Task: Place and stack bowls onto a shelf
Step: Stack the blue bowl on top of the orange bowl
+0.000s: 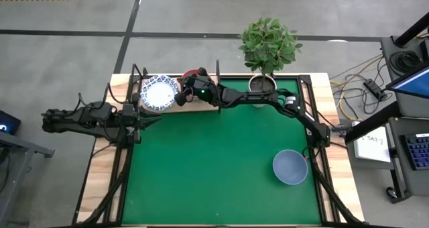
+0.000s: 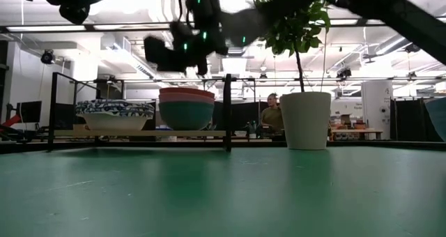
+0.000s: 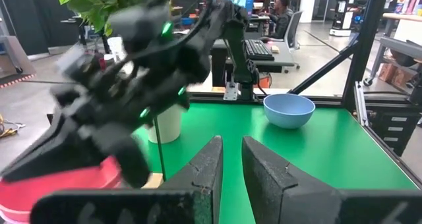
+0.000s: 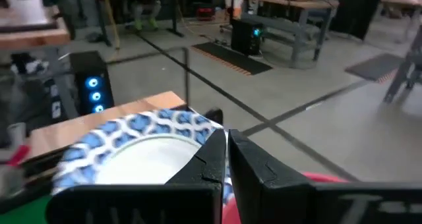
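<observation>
Workshop hall behind a wooden table (image 1: 100, 171) covered by a green mat (image 1: 214, 161). The shelf (image 2: 139, 133), a light wooden board with thin black uprights, stands at the far edge of the mat toward the left arm's side. On it, the blue-rimmed white bowls (image 1: 159, 92) form one stack; just beside them, in the low view, a second stack shows a green bowl (image 2: 186, 114) at the bottom with a pink bowl (image 2: 187, 96) and a red bowl (image 2: 187, 90) rim above it. A grey-blue bowl (image 1: 290, 167) lies apart on the mat, near the right arm's base.

The right gripper (image 1: 191, 88) hangs above the coloured stack, clear of its top rim in the low view; its fingers (image 4: 214, 155) are fully closed, with no gap between them and nothing held. The left gripper (image 1: 151, 121) waits high at the mat's left edge, just beside the shelf, fingers (image 3: 208, 168) narrowly parted and empty.

A white plant pot (image 2: 305, 120) with a leafy plant (image 1: 269, 44) stands on the far edge beside the shelf. A seated person (image 2: 270, 117) appears in the room beyond.
</observation>
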`<action>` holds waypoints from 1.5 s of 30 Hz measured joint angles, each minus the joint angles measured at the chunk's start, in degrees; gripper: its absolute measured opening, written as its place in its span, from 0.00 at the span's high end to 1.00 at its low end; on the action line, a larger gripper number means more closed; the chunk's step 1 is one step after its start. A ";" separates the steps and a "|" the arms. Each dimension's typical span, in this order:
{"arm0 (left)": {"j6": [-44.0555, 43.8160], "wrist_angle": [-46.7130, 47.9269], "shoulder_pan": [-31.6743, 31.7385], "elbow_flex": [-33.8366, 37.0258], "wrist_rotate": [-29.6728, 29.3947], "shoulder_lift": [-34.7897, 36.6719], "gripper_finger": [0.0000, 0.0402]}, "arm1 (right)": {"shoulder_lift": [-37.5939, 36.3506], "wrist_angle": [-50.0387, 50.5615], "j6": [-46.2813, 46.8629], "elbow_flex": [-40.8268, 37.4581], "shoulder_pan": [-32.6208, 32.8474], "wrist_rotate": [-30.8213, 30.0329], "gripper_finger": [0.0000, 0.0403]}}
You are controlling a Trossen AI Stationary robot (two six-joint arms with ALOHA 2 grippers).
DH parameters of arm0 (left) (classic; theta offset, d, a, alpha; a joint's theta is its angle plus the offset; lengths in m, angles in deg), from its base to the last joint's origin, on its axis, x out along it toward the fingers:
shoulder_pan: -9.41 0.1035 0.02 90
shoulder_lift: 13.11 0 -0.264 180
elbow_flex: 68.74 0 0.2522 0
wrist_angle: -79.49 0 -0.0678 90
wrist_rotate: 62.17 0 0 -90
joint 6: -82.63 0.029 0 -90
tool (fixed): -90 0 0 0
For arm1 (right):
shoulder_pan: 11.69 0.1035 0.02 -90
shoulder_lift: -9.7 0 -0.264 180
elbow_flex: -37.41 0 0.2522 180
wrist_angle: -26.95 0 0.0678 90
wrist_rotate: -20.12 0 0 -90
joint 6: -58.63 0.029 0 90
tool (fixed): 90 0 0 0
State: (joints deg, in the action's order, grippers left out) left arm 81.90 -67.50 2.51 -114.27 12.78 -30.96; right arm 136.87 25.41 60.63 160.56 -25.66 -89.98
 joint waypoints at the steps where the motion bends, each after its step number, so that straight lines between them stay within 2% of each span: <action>1: 0.02 0.08 0.02 0.00 -0.02 0.00 0.90 | -1.02 1.36 -0.83 0.00 0.71 -0.02 0.98; 5: 0.02 0.21 0.00 0.00 -0.01 -0.01 0.90 | -6.53 12.94 -1.62 0.00 3.81 1.05 0.98; 9: 0.02 0.21 0.00 0.00 -0.02 0.00 0.90 | -13.43 30.37 3.97 0.00 6.63 4.32 0.98; 16: 0.02 0.15 0.00 0.00 -0.02 -0.04 0.90 | -21.25 61.97 23.58 0.02 11.63 15.80 0.98; 23: 0.00 0.11 0.01 0.00 -0.02 -0.06 0.90 | -21.91 86.54 43.16 0.00 20.19 16.13 0.98; 29: 0.00 0.11 0.00 0.00 -0.02 -0.11 0.90 | -20.87 102.00 61.65 -0.04 26.49 16.58 0.96; 31: 0.00 0.13 0.00 0.06 -0.02 -0.11 0.90 | -20.87 105.22 63.90 -0.06 26.87 17.98 0.94; 39: -0.02 0.17 0.02 0.20 -0.04 -0.13 0.90 | -20.52 105.17 66.27 -2.33 26.40 27.99 0.74; 45: -0.01 0.27 0.00 0.31 -0.04 -0.13 0.90 | -20.68 105.24 70.03 -9.33 27.95 31.10 0.71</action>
State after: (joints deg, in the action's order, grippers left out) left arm 81.89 -67.23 2.51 -113.97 12.74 -31.08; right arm 116.19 130.65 130.67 151.23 2.29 -58.88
